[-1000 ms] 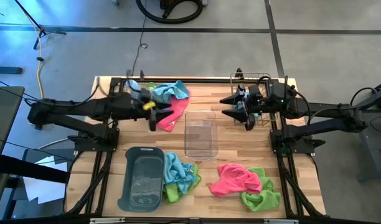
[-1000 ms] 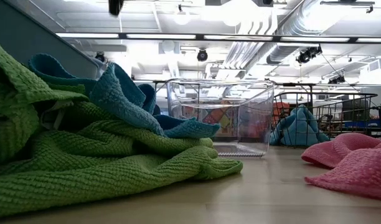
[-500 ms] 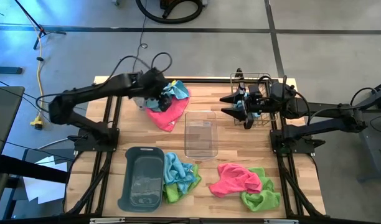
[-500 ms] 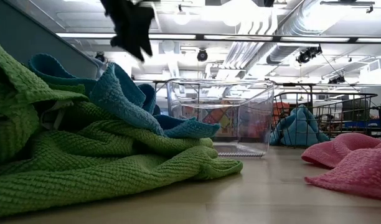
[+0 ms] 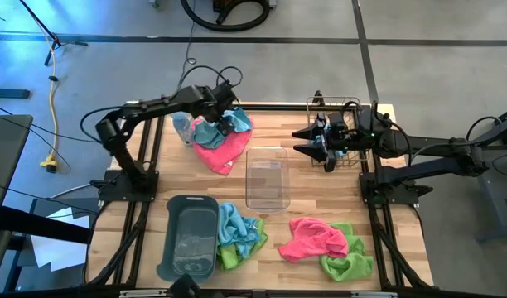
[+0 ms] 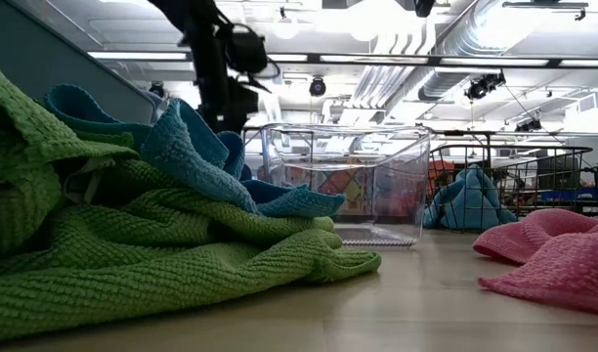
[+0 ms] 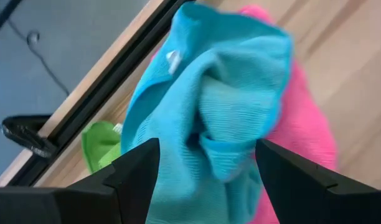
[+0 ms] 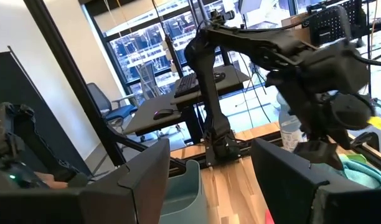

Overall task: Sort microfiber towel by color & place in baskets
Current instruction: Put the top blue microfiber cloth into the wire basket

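Note:
My left gripper (image 5: 229, 122) is open over the far-left pile, where a light blue towel (image 7: 209, 106) lies on a hot pink one (image 5: 220, 151) with a bit of lime green (image 7: 100, 143) beside it. Its fingers stand on either side of the blue towel's bunched top, apart from it. My right gripper (image 5: 314, 141) is open and empty, beside the wire-mesh basket (image 5: 346, 106), which holds a blue towel (image 6: 470, 200). The clear bin (image 5: 266, 178) stands mid-table. The dark grey tub (image 5: 191, 240) stands near the front left.
A blue and green towel pile (image 5: 241, 236) lies right of the tub. A pink and green pile (image 5: 328, 244) lies at the front right. A pale blue bottle (image 5: 181, 126) stands left of the far pile. Bare wood shows between the bin and the right arm.
My left arm has come down from higher up at the table's left. Its gripper has gone toward the far edge, and now hangs over the blue towel on the far-left pile. The towels have not moved.

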Motion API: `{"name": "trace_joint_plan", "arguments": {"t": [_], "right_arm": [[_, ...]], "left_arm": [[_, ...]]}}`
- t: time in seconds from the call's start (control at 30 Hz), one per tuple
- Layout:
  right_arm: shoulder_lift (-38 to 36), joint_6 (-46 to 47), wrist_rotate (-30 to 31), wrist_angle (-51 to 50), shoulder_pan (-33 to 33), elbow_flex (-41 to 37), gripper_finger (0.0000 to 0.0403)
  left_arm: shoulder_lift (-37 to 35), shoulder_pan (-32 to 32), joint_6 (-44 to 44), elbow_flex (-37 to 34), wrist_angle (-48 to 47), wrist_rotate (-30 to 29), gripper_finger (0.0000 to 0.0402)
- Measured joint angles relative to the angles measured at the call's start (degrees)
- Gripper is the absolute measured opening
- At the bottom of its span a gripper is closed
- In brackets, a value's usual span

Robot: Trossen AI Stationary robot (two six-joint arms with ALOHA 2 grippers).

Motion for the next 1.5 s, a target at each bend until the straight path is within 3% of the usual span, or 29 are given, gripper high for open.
{"name": "trace_joint_plan", "arguments": {"t": [0.2, 0.37, 0.77, 0.9, 1.1, 1.27, 1.5], "right_arm": [[0.0, 1.4, 0.0, -0.4, 0.0, 0.0, 0.0222], [0.0, 1.7, 0.0, -0.6, 0.0, 0.0, 0.0222], [0.0, 2.6, 0.0, -0.8, 0.2, 0.0, 0.0222], [0.0, 2.6, 0.0, -0.8, 0.2, 0.0, 0.0222], [0.0, 2.8, 0.0, -0.8, 0.2, 0.0, 0.0222], [0.0, 2.5, 0.0, -0.8, 0.2, 0.0, 0.0222], [0.0, 0.7, 0.0, -0.7, 0.2, 0.0, 0.0222]], "left_arm": [[4.4, 2.2, 0.0, 1.6, -1.3, 1.0, 0.0253], [6.5, 3.2, 0.0, 1.6, -1.4, 6.3, 0.0253], [8.5, 4.1, -0.1, 1.6, -0.7, 5.4, 0.0243], [8.5, 4.1, 0.0, 1.6, -0.7, 5.4, 0.0188], [8.2, 4.1, 0.0, 1.6, -1.0, 5.7, 0.0024], [4.3, 3.6, 1.0, 1.6, -0.9, 6.0, 0.0006], [-8.5, 1.9, 2.9, 1.5, 3.3, 6.1, 0.0002]]}}
